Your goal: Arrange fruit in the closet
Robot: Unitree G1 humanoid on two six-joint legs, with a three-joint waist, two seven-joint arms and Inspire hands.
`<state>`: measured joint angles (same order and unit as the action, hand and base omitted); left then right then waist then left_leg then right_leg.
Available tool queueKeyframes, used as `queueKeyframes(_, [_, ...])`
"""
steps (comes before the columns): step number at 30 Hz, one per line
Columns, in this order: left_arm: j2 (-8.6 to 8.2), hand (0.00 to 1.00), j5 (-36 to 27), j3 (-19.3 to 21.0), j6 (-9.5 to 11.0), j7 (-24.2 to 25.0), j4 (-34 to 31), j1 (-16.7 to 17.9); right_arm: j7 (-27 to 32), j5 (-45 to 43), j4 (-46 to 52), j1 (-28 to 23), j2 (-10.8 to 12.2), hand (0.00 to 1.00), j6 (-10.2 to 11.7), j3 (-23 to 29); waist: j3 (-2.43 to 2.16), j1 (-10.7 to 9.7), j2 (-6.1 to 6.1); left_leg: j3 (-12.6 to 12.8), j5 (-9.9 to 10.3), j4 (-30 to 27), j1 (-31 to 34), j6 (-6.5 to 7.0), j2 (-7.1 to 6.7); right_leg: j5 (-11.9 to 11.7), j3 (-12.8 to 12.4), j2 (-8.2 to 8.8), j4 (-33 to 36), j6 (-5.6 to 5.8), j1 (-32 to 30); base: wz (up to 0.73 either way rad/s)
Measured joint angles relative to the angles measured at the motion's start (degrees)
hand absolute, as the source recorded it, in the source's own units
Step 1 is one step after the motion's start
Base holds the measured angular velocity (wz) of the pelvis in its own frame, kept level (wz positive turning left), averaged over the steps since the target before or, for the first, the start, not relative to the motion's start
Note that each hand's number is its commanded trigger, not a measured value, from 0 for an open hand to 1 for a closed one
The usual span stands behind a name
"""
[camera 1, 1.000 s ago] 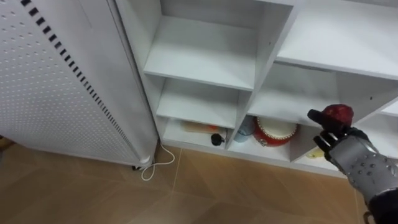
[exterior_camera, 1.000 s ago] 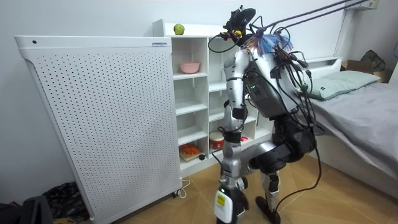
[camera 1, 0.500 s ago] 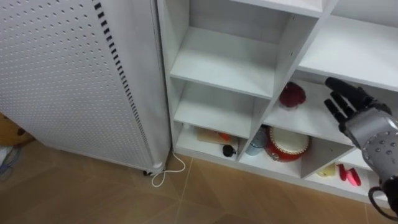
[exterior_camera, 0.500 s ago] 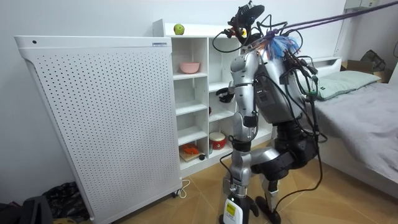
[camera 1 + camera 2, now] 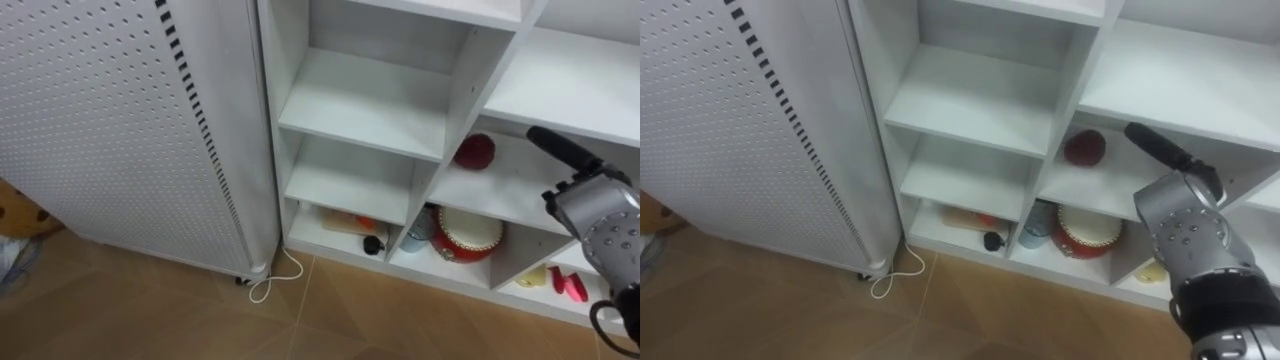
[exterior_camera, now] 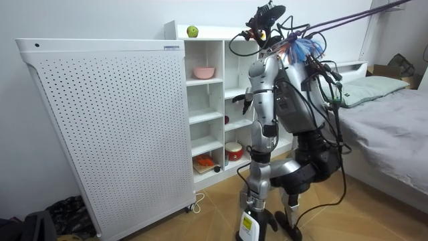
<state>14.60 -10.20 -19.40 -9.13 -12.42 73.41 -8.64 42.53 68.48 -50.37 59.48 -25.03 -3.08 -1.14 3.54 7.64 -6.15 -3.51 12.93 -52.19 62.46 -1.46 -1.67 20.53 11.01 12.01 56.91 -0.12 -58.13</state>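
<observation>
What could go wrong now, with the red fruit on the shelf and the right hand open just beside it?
1. The red fruit is round and lies loose on the shelf. A nudge could probably roll it off the front edge to the floor.
2. The right hand is open, one straight finger pointing toward the fruit but apart from it. A sideways swing while pulling back might clip the fruit or the shelf's edge.
</observation>
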Motion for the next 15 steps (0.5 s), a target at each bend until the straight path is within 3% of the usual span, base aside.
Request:
queueKeyframes(7, [-0.18, 0.00, 3.5, -0.1, 0.0, 0.1, -0.4, 0.7, -3.1, 0.9, -1.9, -0.8, 0.0, 0.00, 0.0, -0.1, -0.02, 0.1, 0.43, 0.1, 0.6, -0.5, -1.4, 0.22, 0.17, 0.1, 0.0, -0.09, -0.3, 0.12, 1.7, -0.01])
queueKeyframes(12, [-0.29, 0.00, 3.6, -1.2, -0.1, 1.6, -0.5, 1.7, -11.0, 7.8, -6.0, -4.5, -0.7, 0.00, 1.2, -0.1, -0.09, 0.7, 1.71, 0.3, 1.2, 0.9, -5.3, 0.56, 0.20, 0.1, -0.3, -0.48, -2.3, 1.00, 5.7, -0.03])
queueKeyframes(15, [-0.29, 0.00, 3.6, -1.3, -0.3, 3.6, -0.4, 2.1, -16.5, 9.8, -9.1, -7.4, -0.7, 0.00, 1.2, -0.1, -0.06, 0.9, 1.89, 0.5, 1.3, 2.5, -8.2, 0.59, 0.07, 0.2, -0.4, -0.43, -3.7, 1.13, 8.3, 0.00])
